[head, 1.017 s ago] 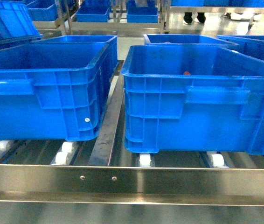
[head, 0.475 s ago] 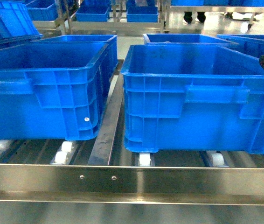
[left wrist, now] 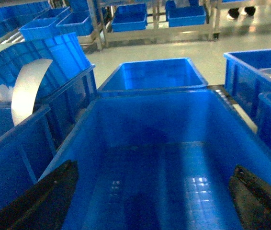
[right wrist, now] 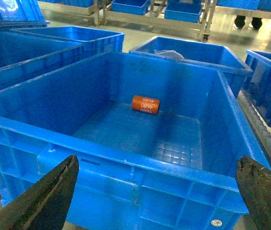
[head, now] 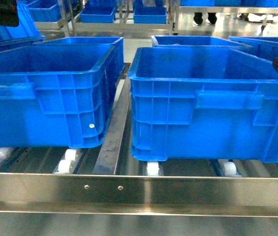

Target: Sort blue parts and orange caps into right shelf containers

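Since the earlier frame a dark shape, probably the left gripper [left wrist: 150,191], has entered far left, both grippers [right wrist: 157,191] wide and empty, the small orange "4680" cylinder cap [right wrist: 145,104] lying in the right ribbed blue plastic crate [head: 212,105]; next, fetching another part.

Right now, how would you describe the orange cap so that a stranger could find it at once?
Look at the steel roller shelf with two big blue crates at the front, and take the right crate. On its floor, near the far wall, lies the orange cap on its side. It is the only orange thing there, with white "4680" printed on it.
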